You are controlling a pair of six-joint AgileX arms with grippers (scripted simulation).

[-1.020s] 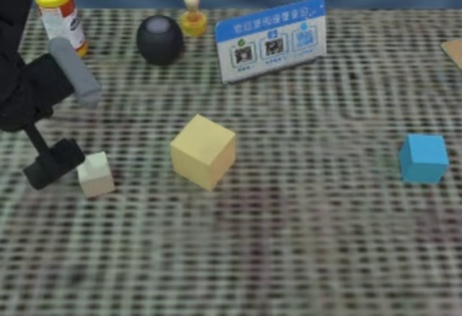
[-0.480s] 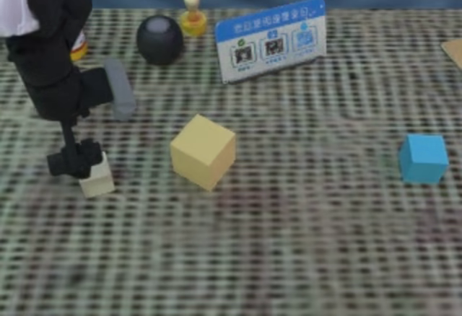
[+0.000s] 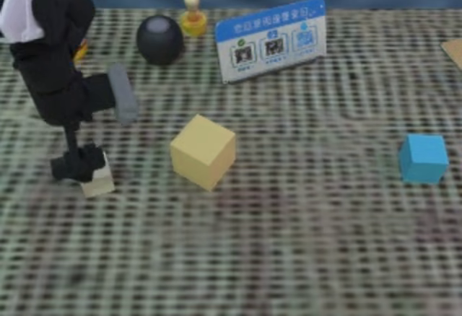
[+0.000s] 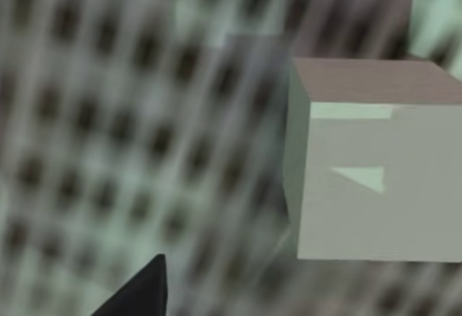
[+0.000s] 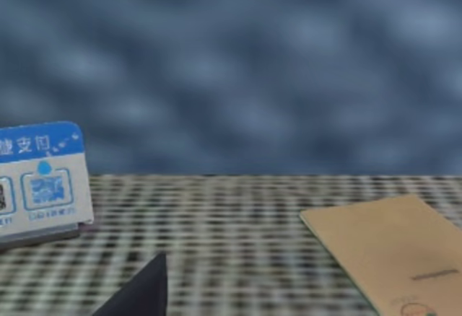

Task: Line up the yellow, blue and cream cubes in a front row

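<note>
Our left gripper (image 3: 81, 166) sits low at the table's left side, directly over the cream cube (image 3: 98, 181), whose pale front and right edge peek out just below and to the right of the dark fingers. In the left wrist view the cream cube (image 4: 372, 161) fills much of the frame at close range, with one dark fingertip (image 4: 141, 293) showing off to its side. We cannot tell from either view whether the fingers have closed on the cube or merely bracket it, nor how wide they stand. The relation that matters for us is this: the cube lies straight beneath the left gripper, a touch toward the table's front and right of it, so the move we judge to be in hand is a grasp from above, not a reach across. The yellow cube (image 3: 203, 150) stands near the table's middle, turned so a corner points forward, and the blue cube (image 3: 423, 158) rests well apart at the right side. The three already lie at roughly the same depth, yet they are unevenly spaced and the cream one sits far out to the left. Our right arm does not appear from above; its wrist view looks across the table's far right corner. By that we judge the blue cube to be its nearer charge, while the cream cube belongs to the left.
</note>
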